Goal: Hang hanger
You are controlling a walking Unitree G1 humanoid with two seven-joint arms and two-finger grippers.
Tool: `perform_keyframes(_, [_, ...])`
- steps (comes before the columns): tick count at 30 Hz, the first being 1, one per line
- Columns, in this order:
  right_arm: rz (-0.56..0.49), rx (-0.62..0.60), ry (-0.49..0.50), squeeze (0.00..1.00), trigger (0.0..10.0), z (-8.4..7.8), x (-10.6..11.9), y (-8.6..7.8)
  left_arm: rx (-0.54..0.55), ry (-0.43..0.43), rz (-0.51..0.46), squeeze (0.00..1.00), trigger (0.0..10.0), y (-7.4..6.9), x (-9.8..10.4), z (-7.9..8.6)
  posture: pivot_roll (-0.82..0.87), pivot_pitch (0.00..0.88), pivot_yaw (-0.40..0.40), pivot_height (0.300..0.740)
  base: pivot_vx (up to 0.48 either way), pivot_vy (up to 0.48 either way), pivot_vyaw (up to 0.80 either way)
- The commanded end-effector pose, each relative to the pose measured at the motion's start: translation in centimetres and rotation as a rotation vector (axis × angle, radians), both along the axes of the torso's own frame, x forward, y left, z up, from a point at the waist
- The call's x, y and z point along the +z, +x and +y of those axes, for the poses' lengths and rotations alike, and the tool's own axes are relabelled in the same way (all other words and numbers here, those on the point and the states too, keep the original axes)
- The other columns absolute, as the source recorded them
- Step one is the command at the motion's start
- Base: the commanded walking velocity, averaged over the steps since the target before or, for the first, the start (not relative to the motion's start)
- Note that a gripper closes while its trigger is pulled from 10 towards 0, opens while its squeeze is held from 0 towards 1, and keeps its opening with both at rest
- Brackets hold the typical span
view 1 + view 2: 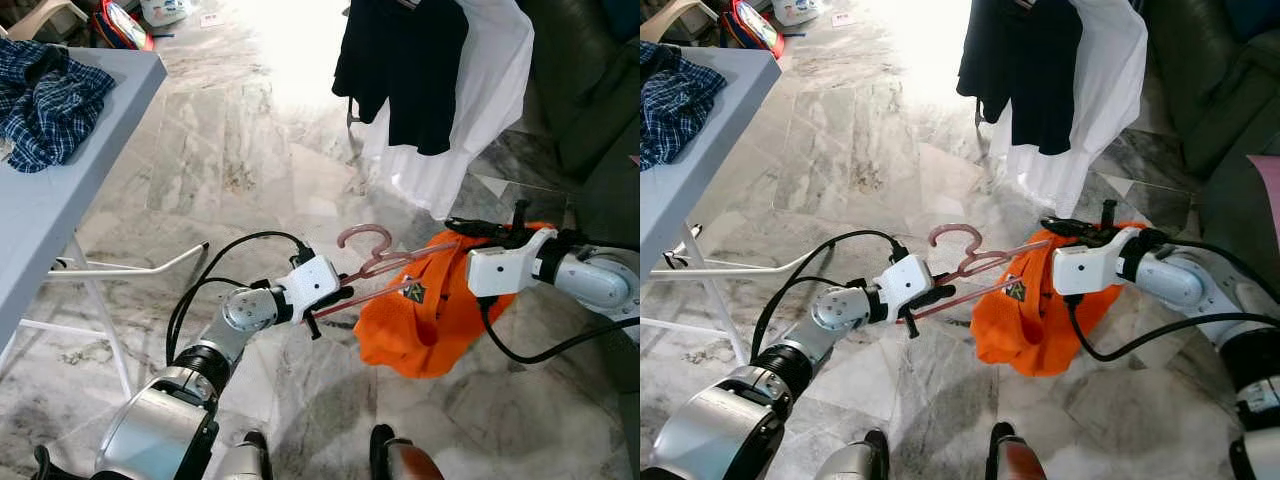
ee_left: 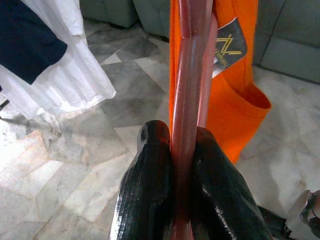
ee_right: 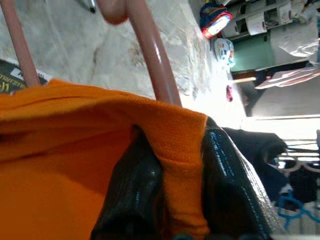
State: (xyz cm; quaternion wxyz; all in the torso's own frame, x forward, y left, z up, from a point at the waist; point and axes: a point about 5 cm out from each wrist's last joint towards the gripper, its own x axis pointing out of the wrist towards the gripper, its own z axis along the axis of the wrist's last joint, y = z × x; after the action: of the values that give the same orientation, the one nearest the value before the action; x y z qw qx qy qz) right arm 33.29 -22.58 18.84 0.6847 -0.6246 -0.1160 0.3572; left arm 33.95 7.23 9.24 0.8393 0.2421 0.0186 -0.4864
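- Left claw (image 1: 335,297) clamps the pink hanger (image 1: 372,262) at frame centre, steadying it.
- Right claw (image 1: 470,228) pinches the orange shirt (image 1: 430,320), apparently to keep it on.
- Hung clothes (image 1: 420,70) wait at upper right.

Strong daylight comes from the far side of the room and burns the marble floor (image 1: 290,45) to pure white there. The nearer floor is evenly lit, with soft, weak shadows under the folding table (image 1: 60,200). The head views are sharp, without motion blur. In the left wrist view the black fingers (image 2: 150,195) shine with small highlights and are a little soft. In the right wrist view the orange cloth (image 3: 75,165) is blurred, and the background is overexposed.
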Motion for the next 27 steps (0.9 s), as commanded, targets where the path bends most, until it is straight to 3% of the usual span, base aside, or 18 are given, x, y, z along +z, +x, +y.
perform_keyframes(1, [0.063, 0.014, 0.034, 1.0, 10.0, 0.2, -0.6, -0.3, 0.018, -0.005, 0.002, 0.0, 0.0, -0.1, -0.3, 0.3, -0.03, 0.25, 0.065, 0.74, 0.0, 0.0, 0.0])
perform_keyframes(11, [0.159, 0.02, 0.07, 1.0, 10.0, 0.4, -0.7, -0.3, 0.098, -0.063, 0.062, 0.0, 0.0, -0.9, -1.9, 1.3, -0.03, 0.25, 0.051, 0.74, 0.0, 0.0, 0.0])
perform_keyframes(20, [0.146, 0.032, 0.135, 1.0, 10.0, 1.3, 0.3, 0.3, 0.165, -0.106, 0.101, 0.0, 0.0, -1.5, -2.9, 1.5, -0.02, 0.246, 0.039, 0.74, 0.0, 0.0, 0.0])
perform_keyframes(27, [0.093, 0.028, 0.254, 1.0, 10.0, 2.7, 0.9, 0.6, 0.264, -0.182, 0.144, 0.0, 0.0, -1.7, -3.6, 1.5, -0.02, 0.245, 0.037, 0.74, 0.0, 0.0, 0.0])
